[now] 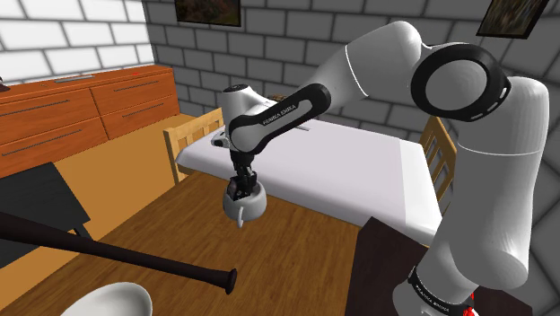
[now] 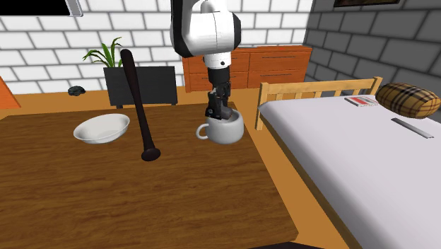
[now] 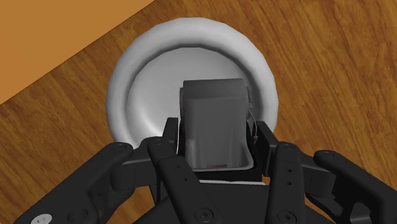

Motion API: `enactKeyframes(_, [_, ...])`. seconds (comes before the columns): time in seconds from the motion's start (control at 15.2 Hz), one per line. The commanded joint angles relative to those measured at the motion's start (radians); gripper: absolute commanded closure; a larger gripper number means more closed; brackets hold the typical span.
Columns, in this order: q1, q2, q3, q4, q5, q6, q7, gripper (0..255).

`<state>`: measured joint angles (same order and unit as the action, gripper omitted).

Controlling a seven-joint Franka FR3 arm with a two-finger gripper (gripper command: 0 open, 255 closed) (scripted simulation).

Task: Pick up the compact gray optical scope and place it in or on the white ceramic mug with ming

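- The all-black two-finger gripper is clamped on the compact, boxy gray optical scope. One finger presses each of its flanks, so I read it as a firm hold rather than a loose straddle.
- The relation that matters: in the wrist view, the scope sits directly over the mouth of the rounded, glossy white mug. The pale rim rings it and the hollow shows beyond its far end.
- The scope's long axis runs along the fingers, pointing down into the mug and close to upright, so it is aligned with the opening rather than lying across it.
- In the second exterior view, the gripper reaches down to the rim of the mug. The scope's lower end appears to be at the mouth or just inside it. I cannot tell whether it touches the bottom.
- The mug stands on the brown wooden tabletop, near the edge that faces the bed.
- My judgement: no sideways correction is needed. What remains is a short straight descent, if any, and then letting the fingers part.
- The risk I see is the scope tipping against the rim as it drops.
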<state>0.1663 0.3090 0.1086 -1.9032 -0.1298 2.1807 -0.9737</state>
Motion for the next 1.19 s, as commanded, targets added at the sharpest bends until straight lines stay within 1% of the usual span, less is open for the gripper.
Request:
enactKeyframes(0.0, [0.000, 0.000, 0.000, 0.000, 0.000, 0.000, 0.000, 255])
enactKeyframes(0.07, [0.000, 0.000, 0.000, 0.000, 0.000, 0.000, 0.000, 0])
enactKeyframes(0.4, [0.000, 0.001, 0.000, 0.000, 0.000, 0.000, 0.000, 0])
enactKeyframes(0.66, [0.002, -0.052, 0.007, 0.059, 0.013, -0.112, -0.009, 0])
enactKeyframes(1.12, [0.002, -0.052, 0.006, 0.059, 0.013, -0.112, -0.009, 0])
